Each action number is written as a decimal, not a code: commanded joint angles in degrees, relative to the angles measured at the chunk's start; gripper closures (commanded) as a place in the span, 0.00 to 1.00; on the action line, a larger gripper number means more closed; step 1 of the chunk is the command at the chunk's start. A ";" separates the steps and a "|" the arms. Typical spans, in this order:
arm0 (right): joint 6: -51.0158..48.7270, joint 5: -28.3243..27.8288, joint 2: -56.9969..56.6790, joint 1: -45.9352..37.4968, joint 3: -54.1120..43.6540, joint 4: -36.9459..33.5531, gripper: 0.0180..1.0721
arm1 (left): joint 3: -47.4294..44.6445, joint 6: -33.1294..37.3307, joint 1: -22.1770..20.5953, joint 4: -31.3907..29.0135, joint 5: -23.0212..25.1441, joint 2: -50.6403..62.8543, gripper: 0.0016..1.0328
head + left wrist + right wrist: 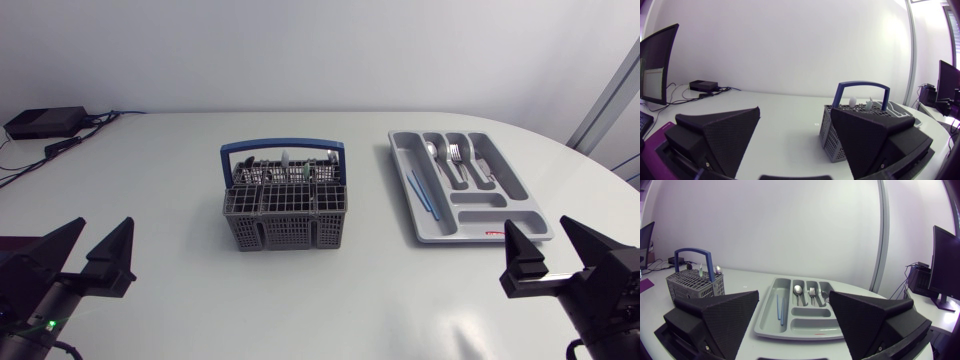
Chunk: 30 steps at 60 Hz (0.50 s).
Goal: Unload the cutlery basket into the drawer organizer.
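The left gripper (100,238) holds its fingers wide, empty. At the desk's (150,170) middle, the grey mesh cutlery basket with a blue handle (285,215) holds several pieces to unload. Toward the right edge, the grey plastic drawer organizer (512,182) has a spoon (430,150) and forks (456,153). The right gripper (545,240) is likewise wide. The head and right wrist views show the organizer's thin red piece (490,233).

No readable text or number; only an illegible red mark (490,233) on the drawer organizer (404,190) rim

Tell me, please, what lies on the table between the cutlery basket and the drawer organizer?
Nothing lies there. In the head view, the stretch of table between the cutlery basket and the drawer organizer is bare.
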 commanded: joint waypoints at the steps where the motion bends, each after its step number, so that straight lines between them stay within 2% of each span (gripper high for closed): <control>1: 1.57 -0.06 -0.41 0.45 -0.99 -0.41 0.04 | -1.10 0.03 -0.19 0.10 -0.16 -0.43 0.04; 30: 1.22 -0.06 -0.58 0.72 -0.99 0.56 0.04 | -0.05 1.17 0.77 0.89 -0.16 -0.52 0.04</control>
